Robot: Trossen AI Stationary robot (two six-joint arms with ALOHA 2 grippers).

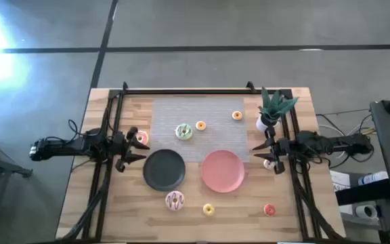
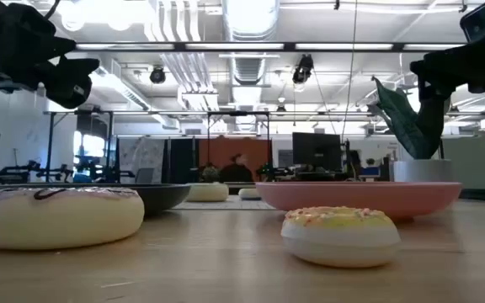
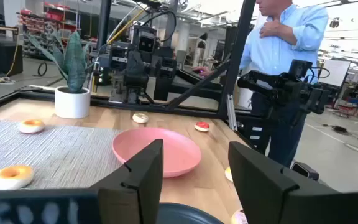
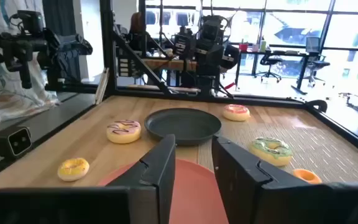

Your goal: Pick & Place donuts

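My left gripper [image 1: 131,153] is open and empty at the table's left, above the wood next to the black plate [image 1: 164,169]; a pink-iced donut [image 1: 141,138] lies just beyond it. My right gripper [image 1: 262,153] is open and empty at the right, beside the pink plate [image 1: 223,171]; a small pale donut [image 1: 269,164] lies by it. A green-iced donut [image 1: 183,131] and two orange donuts [image 1: 200,125] [image 1: 236,116] lie on the grey mat. A white dark-drizzled donut [image 1: 175,200], a yellow donut [image 1: 208,209] and a red donut [image 1: 269,210] lie on the wood near the front edge.
A potted plant [image 1: 271,112] stands at the far right beside the right arm. The grey mat [image 1: 198,142] covers the far middle of the table. A black frame [image 1: 188,89] runs along the far edge. A person in a light blue shirt [image 3: 284,37] stands beyond the table's right side.
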